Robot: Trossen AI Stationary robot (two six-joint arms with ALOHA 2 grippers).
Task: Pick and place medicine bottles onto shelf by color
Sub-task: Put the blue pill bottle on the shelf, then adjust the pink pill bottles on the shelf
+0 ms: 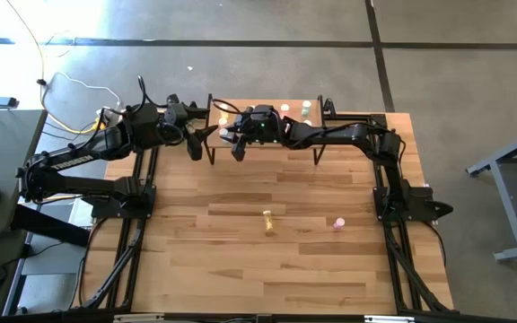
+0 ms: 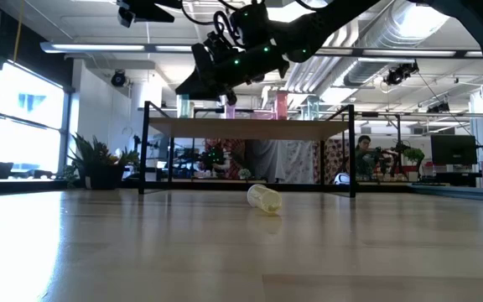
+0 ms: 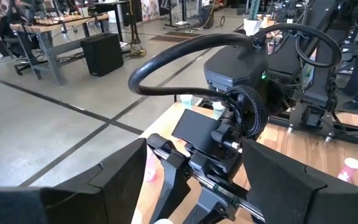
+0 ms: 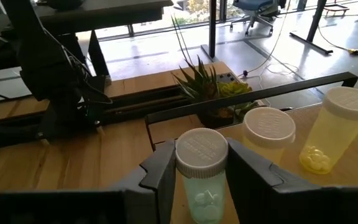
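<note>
My right gripper (image 1: 236,136) is over the left part of the shelf (image 1: 267,105), shut on a pale green bottle (image 4: 202,186) with a white cap. Two yellow bottles (image 4: 269,134) (image 4: 337,130) stand upright on the shelf top right beside it. More bottles (image 1: 306,108) stand on the shelf's right part. A yellow bottle (image 1: 267,222) lies on its side on the table, and a pink one (image 1: 337,223) stands upright there. My left gripper (image 1: 196,144) is open and empty at the shelf's left end. My right gripper pinches the green bottle's body (image 4: 185,190) just under the cap, one finger (image 4: 160,174) on each side. The fingers slant down from the table's right side. The bottle is upright. Its bottom is out of the picture, so I cannot tell whether it rests on the shelf.
A green-yellow pineapple-like plant (image 4: 210,87) stands past the shelf's end, beyond the held bottle. The shelf's black legs (image 2: 145,151) stand on the table's far part. The table's near half holds only the two loose bottles. Black frame rails (image 1: 142,224) run along both table sides.
</note>
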